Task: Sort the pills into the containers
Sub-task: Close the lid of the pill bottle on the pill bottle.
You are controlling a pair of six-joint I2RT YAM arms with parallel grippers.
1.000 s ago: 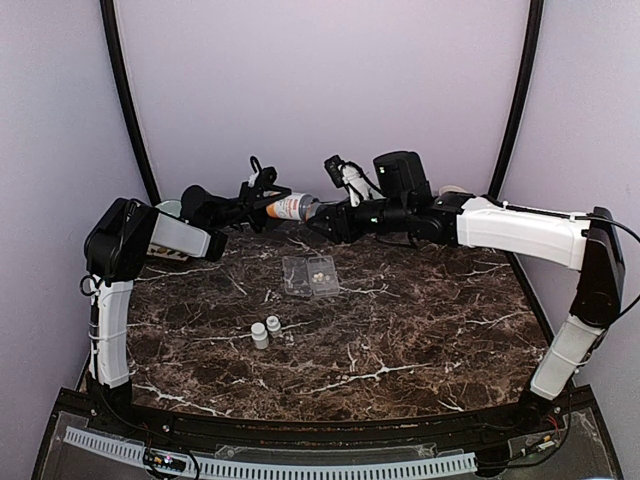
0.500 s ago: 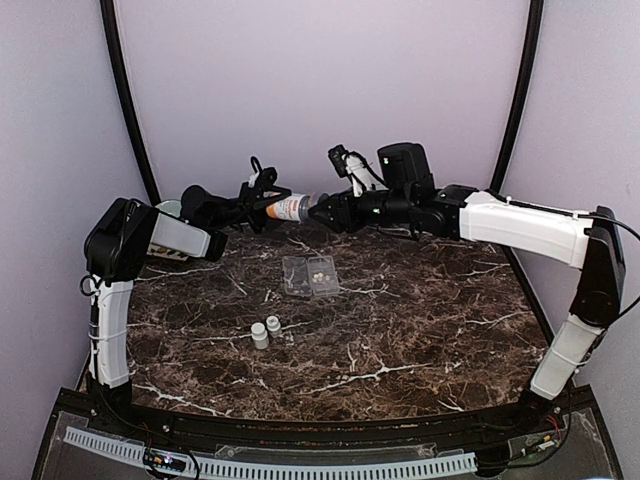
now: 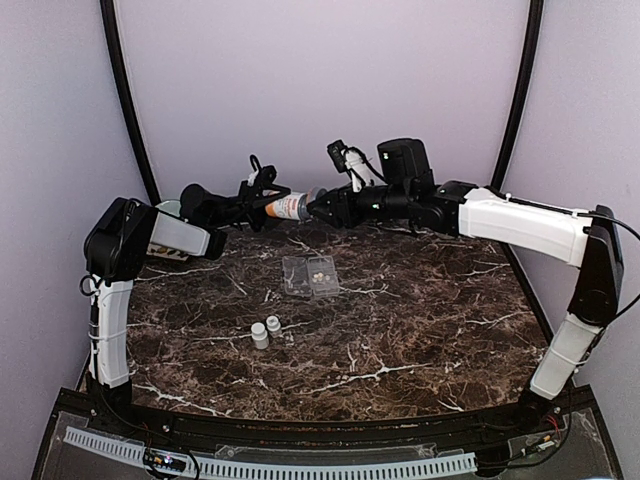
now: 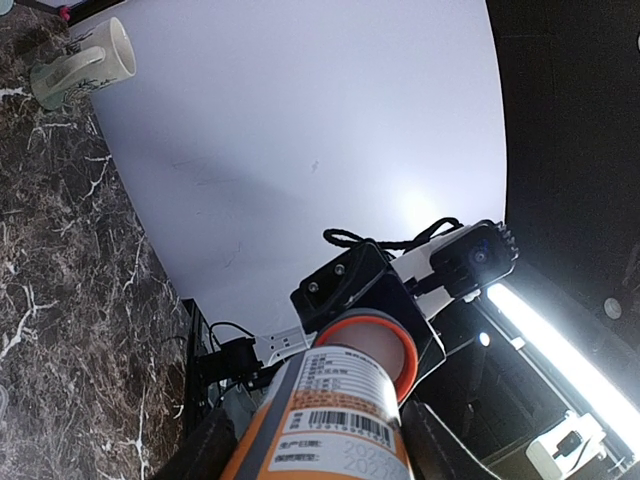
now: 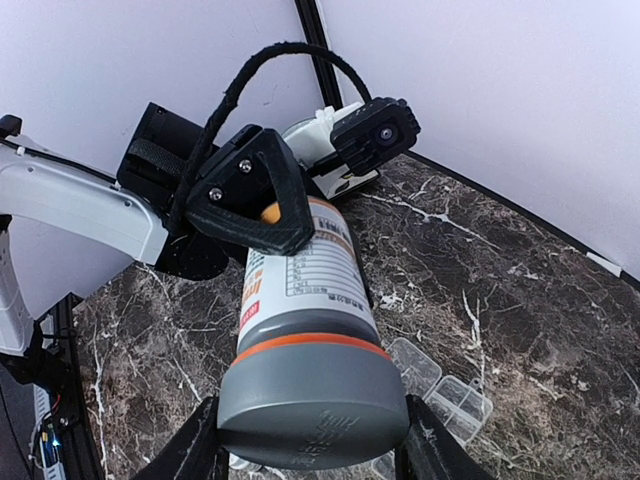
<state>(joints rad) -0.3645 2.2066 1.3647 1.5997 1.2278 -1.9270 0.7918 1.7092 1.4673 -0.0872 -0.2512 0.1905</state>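
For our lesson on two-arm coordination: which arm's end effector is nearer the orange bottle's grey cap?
Right. The right end effector straddles the grey cap, a finger either side. The left end effector holds the orange bottle farther back, along its body.

A: Where can you pass to the box (image 3: 310, 274)?
B: You have open table (image 3: 450, 320) on its right; two white bottles (image 3: 265, 331) stand near its front-left; the back is open too.
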